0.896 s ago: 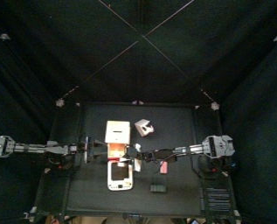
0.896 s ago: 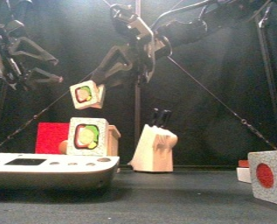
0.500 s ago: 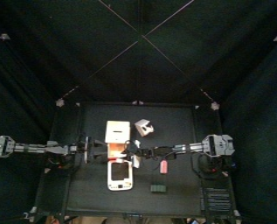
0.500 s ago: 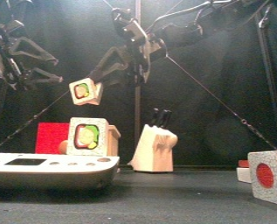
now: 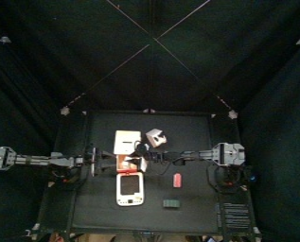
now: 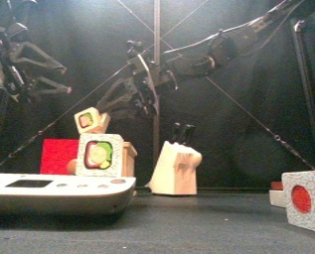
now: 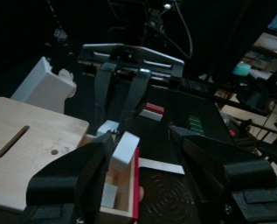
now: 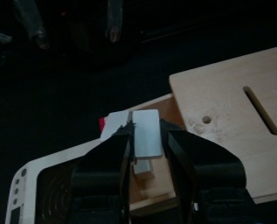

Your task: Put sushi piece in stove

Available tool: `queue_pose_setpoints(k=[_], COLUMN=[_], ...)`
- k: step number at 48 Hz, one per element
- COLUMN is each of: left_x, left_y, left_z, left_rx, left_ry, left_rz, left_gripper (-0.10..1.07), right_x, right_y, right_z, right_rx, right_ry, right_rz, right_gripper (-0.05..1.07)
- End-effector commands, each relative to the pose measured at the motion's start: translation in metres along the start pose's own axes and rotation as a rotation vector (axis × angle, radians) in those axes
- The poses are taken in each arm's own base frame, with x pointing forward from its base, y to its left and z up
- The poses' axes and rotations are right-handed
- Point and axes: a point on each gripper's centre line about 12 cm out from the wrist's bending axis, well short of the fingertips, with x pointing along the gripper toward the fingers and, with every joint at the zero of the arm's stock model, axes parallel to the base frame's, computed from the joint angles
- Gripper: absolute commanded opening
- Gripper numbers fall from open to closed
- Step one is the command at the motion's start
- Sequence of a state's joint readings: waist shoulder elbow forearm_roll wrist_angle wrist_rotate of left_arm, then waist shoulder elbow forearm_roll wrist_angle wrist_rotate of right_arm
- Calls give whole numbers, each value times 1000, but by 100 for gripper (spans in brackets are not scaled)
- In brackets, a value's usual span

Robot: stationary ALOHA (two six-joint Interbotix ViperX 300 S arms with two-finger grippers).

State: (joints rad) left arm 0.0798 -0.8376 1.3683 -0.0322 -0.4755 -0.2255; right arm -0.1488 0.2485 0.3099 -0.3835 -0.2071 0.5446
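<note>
Sushi piece point(image 6: 90, 121) held over wooden box, between right fingers point(image 8: 120, 149)

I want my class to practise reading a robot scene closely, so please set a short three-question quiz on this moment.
1. True or false: the right gripper is shut on the sushi piece.
2. Fill in: the left gripper holds ____.
3. Where is the sushi piece? A) in the left gripper B) in the air right above the wooden box C) lying flat, let go
Key: 1 true; 2 nothing; 3 B.
</note>
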Motion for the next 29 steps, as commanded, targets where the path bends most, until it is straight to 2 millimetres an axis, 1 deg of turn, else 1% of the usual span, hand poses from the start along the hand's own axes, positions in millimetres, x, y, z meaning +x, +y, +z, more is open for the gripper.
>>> queue_pose_setpoints(k=[1, 14, 29], left_x=[2, 2, 2], left_y=[-2, -1, -1], left_z=[5, 4, 4], left_rx=[1, 2, 2], left_ry=[-16, -15, -13], left_rz=[-5, -5, -5], left_gripper=[89, 89, 89], right_x=[2, 15, 18], right_y=[2, -2, -5], right_z=[16, 10, 4], right_rx=[2, 7, 22], right_ry=[-46, -34, -3], right_rz=[10, 3, -16], right_gripper=[61, 61, 62])
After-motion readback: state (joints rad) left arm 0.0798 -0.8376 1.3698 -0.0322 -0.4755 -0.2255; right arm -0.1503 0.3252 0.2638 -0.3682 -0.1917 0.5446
